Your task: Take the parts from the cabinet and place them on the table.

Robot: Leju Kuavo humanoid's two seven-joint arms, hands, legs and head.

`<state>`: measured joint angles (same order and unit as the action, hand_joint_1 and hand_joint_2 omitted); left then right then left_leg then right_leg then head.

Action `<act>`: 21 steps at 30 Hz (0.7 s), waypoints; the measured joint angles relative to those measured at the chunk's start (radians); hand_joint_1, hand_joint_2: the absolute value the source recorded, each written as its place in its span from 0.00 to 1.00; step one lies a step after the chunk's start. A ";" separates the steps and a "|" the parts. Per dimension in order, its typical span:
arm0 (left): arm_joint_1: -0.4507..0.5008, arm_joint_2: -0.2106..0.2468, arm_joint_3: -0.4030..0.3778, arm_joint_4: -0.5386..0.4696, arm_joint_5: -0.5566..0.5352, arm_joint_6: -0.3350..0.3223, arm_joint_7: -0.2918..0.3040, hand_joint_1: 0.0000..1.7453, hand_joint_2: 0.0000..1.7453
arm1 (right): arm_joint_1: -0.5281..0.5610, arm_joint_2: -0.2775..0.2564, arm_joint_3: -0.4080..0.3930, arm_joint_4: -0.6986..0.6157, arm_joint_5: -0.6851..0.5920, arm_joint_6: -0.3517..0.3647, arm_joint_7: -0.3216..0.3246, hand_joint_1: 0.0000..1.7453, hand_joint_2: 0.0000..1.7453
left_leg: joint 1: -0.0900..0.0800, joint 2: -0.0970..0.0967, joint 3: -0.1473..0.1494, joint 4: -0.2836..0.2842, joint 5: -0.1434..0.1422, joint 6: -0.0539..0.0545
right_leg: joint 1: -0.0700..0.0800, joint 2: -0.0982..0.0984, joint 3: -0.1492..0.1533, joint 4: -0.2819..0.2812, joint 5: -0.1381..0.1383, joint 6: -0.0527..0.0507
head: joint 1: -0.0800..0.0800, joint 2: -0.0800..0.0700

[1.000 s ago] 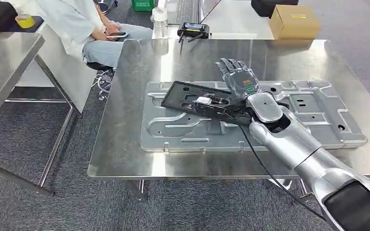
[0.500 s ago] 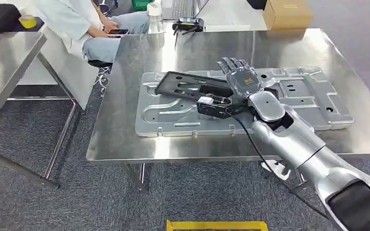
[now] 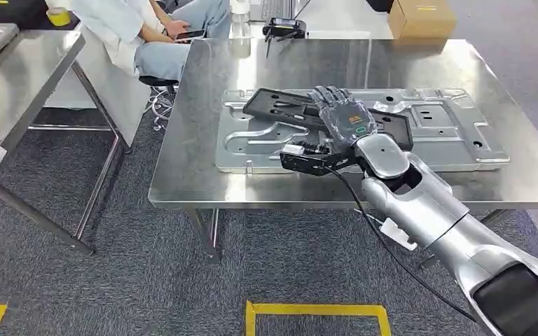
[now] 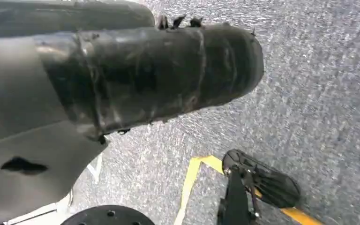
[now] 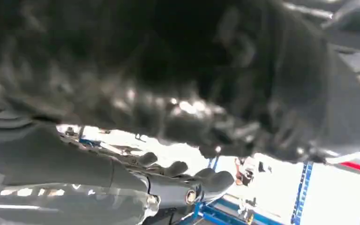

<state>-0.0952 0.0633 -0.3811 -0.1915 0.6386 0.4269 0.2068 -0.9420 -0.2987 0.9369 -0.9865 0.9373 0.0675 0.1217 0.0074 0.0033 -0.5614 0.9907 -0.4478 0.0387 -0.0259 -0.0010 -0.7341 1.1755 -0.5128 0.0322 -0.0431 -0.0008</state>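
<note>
A flat black plastic part [image 3: 280,108] lies across a large stamped metal panel [image 3: 448,140] on the steel table [image 3: 189,175]. My right hand [image 3: 342,117] hovers above the black part near its middle, fingers stretched out and spread; the thumb is hidden in the head view. In the right wrist view the thumb is a close, blurred mass beside the straight fingers [image 5: 187,171]. My left hand [image 4: 23,154] hangs beside my body above the carpet, too close and blurred to read its fingers.
A person [image 3: 133,28] sits at the table's far left corner with a phone. A cardboard box [image 3: 420,17] and a black controller [image 3: 284,28] stand at the far edge. Another steel table [image 3: 14,63] is to the left. Yellow floor tape [image 3: 315,309] runs below.
The whole picture has shifted: the table now sits farther off and the floor tape shows. More of the black part's right end shows beside my right hand than before.
</note>
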 joint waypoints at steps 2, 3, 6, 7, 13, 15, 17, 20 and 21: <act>0.002 0.000 0.000 0.000 0.000 0.000 0.000 0.00 0.00 | 0.001 0.000 0.001 0.000 0.000 0.002 0.000 0.00 0.00 | -0.001 0.000 -0.031 0.006 0.019 0.000 | 0.000 0.000 -0.028 0.138 -0.054 0.004 | 0.000 0.000; 0.003 0.000 0.000 0.000 0.000 0.000 0.000 0.00 0.00 | 0.002 0.000 0.003 0.000 0.000 0.002 0.000 0.00 0.00 | -0.001 0.000 -0.046 0.010 0.028 -0.002 | 0.000 0.000 -0.021 0.159 -0.037 0.005 | 0.000 0.000; 0.002 0.000 0.000 0.000 -0.002 -0.001 0.000 0.00 0.00 | 0.000 0.000 0.007 -0.002 0.000 0.002 0.000 0.00 0.00 | 0.000 0.000 -0.092 0.030 0.050 -0.013 | -0.003 -0.001 0.114 0.005 0.050 0.003 | 0.000 0.000; 0.002 0.000 0.000 0.000 -0.005 -0.001 0.000 0.00 0.00 | -0.002 0.000 0.007 -0.005 0.000 0.003 0.000 0.00 0.00 | 0.000 -0.001 -0.102 0.039 0.054 -0.019 | -0.002 0.000 0.173 -0.081 0.019 -0.002 | 0.001 0.000; 0.007 0.004 0.000 0.001 -0.008 0.011 -0.003 0.00 0.00 | -0.010 0.000 0.011 -0.017 -0.003 0.012 0.004 0.00 0.00 | 0.003 -0.006 -0.131 0.046 0.052 -0.061 | 0.001 -0.002 0.167 -0.145 0.049 -0.041 | -0.004 0.000; 0.007 0.004 0.000 0.001 -0.010 0.012 -0.003 0.00 0.00 | -0.014 0.000 0.011 -0.021 -0.004 0.017 0.005 0.00 0.00 | 0.005 -0.005 -0.179 0.165 -0.072 -0.072 | 0.001 -0.004 0.139 -0.147 0.073 -0.052 | -0.007 0.000; 0.008 0.006 0.000 0.001 -0.009 0.015 -0.002 0.00 0.00 | -0.014 0.000 0.012 -0.023 -0.004 0.020 0.007 0.00 0.00 | 0.006 -0.005 -0.208 0.309 -0.140 -0.078 | 0.003 -0.003 0.108 -0.146 0.096 -0.053 | -0.010 0.000; 0.005 0.006 0.000 0.001 -0.008 0.015 0.001 0.00 0.00 | -0.013 0.000 0.016 -0.023 -0.002 0.029 0.007 0.00 0.00 | 0.005 -0.005 -0.132 0.291 -0.055 -0.070 | 0.007 0.000 0.062 -0.145 0.130 -0.051 | -0.009 0.000; 0.004 0.006 0.000 0.001 -0.007 0.012 0.004 0.00 0.00 | -0.014 0.000 0.016 -0.025 -0.001 0.030 0.007 0.00 0.00 | 0.002 -0.005 -0.069 0.217 -0.030 -0.062 | 0.009 0.000 0.052 -0.145 0.140 -0.049 | -0.009 0.000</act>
<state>-0.0913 0.0694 -0.3811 -0.1907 0.6317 0.4387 0.2109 -0.9559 -0.2987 0.9533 -1.0113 0.9365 0.0980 0.1282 0.0098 -0.0020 -0.6306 1.2074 -0.4775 -0.0230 -0.0170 -0.0009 -0.6821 1.0304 -0.3727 -0.0170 -0.0519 -0.0008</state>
